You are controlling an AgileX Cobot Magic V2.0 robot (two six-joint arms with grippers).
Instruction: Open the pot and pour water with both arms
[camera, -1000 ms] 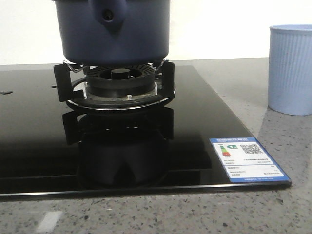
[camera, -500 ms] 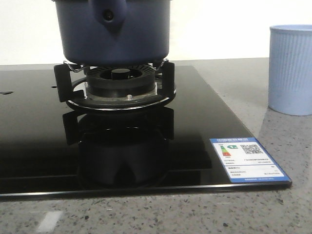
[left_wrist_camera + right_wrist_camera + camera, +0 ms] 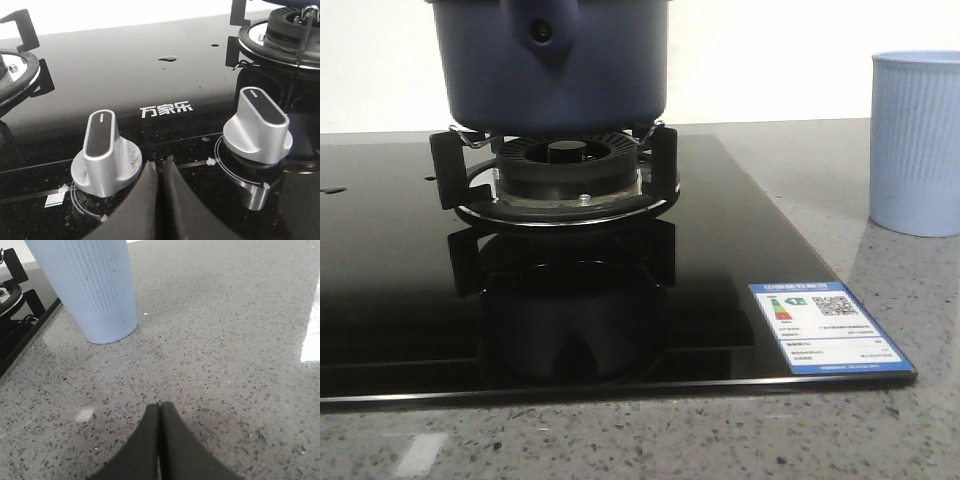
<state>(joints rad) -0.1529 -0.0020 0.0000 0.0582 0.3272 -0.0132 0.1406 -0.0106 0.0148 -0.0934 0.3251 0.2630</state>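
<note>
Sitting on the black pan support [image 3: 655,165] of a gas burner [image 3: 565,170], the pot [image 3: 552,65] fills the twelve o'clock part of the front view, its handle stub [image 3: 542,33] with a round hole turned toward the camera. Its top is cut off by the frame, so what is in it cannot be told. The hob [image 3: 410,270] is glossy black glass set on a speckled grey worktop [image 3: 880,430]. At three o'clock from the pot, well apart on the bare worktop, stands a light blue ribbed cup [image 3: 917,140]; its inside cannot be seen either.

The left pincer [image 3: 160,167] has its two dark fingers pressed together, holding nothing, over the hob's front edge between two silver knobs: one knob [image 3: 104,152] just beside it, the other knob [image 3: 259,125] farther off, near the burner that bears the pot. The right pincer [image 3: 159,410] is likewise closed tight and empty, above the bare worktop, with the cup [image 3: 90,287] near it and the hob's edge [image 3: 20,340] beyond; the pot does not show in that view.

White Chinese characters, 万家乐 [image 3: 165,109], are printed on the glass between the knobs. A blue-bordered energy label [image 3: 827,327] with coloured bars and a QR code lies at the hob's five o'clock corner; its small print is too fine to read.
</note>
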